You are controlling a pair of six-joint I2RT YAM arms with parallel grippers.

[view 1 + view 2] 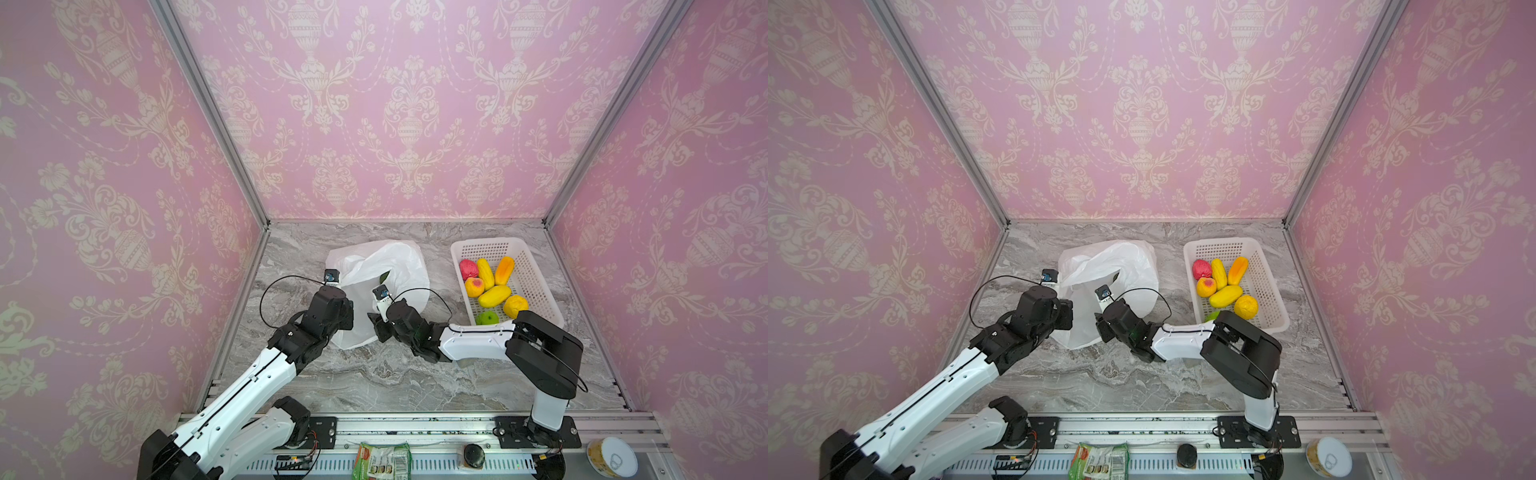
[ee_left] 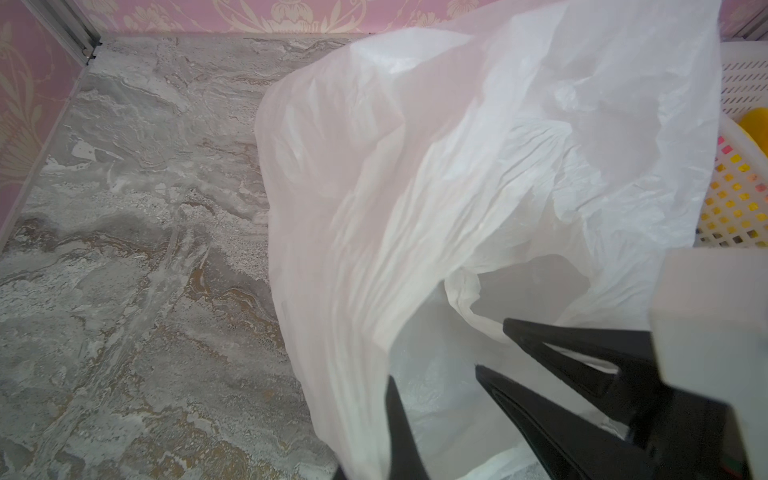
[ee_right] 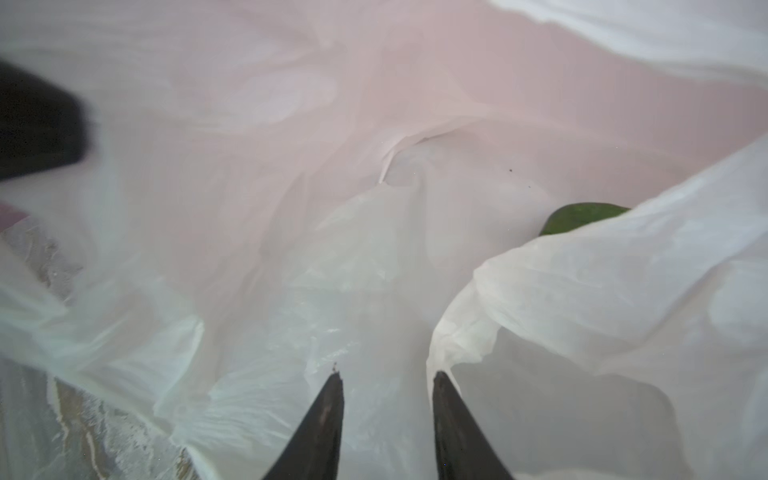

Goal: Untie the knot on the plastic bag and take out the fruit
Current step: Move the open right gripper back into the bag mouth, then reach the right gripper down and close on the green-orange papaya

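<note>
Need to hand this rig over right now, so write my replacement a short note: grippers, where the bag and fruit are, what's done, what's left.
The left gripper is shut on the plastic bag at its rim, holding the mouth up.
The right gripper is open and empty, with its tips inside the bag's mouth.
Seven fruits lie in the white basket. One green fruit shows inside the bag.
Done: the knot is undone and most of the fruit is out.
Left: grasp the green fruit, move it to the basket, and check the bag's folds for more.
</note>
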